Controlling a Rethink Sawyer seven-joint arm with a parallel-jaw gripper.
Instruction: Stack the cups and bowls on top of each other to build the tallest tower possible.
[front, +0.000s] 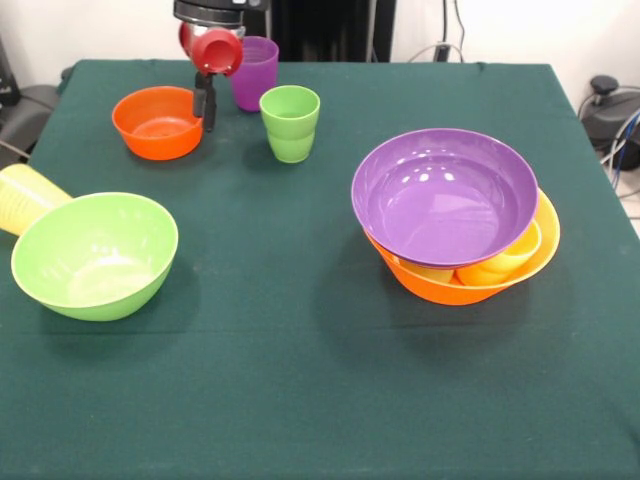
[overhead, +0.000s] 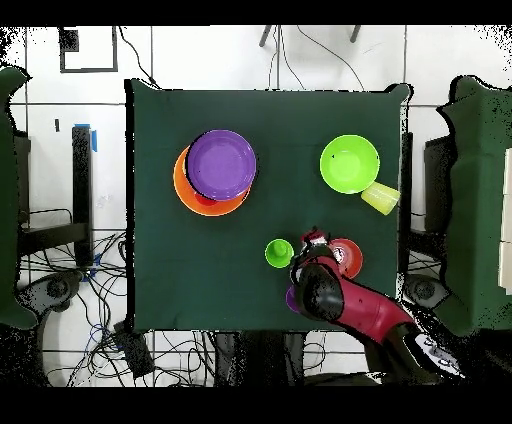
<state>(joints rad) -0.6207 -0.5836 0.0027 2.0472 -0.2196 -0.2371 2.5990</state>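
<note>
On the green table (front: 300, 400), my claw (front: 205, 105) hangs at the far side, just beside the small orange bowl (front: 157, 122) and in front of the purple cup (front: 256, 72). I see dark fingers pointing down next to the bowl's rim, but I cannot tell whether they are spread or closed, and nothing shows between them.

The tower (front: 455, 225) sits toward the right in the front view. Its base is the large yellow-orange bowl (front: 440, 285), mouth up. The wide purple bowl (front: 445, 195) rests on top, tilted so its opening leans toward the camera. Under its lifted edge, yellow and orange cups (front: 500, 262) lie inside the base bowl; I cannot tell how many.

The lime green cup (front: 291, 122) stands upright, mouth up, long axis vertical, near the purple cup, which also stands upright.

The deep lime green bowl (front: 95, 255) sits at the left, upright on its base, so its mouth faces straight up. The pale yellow cup (front: 25, 197) lies on its side touching that bowl, long axis roughly level, its closed end against the bowl.
</note>
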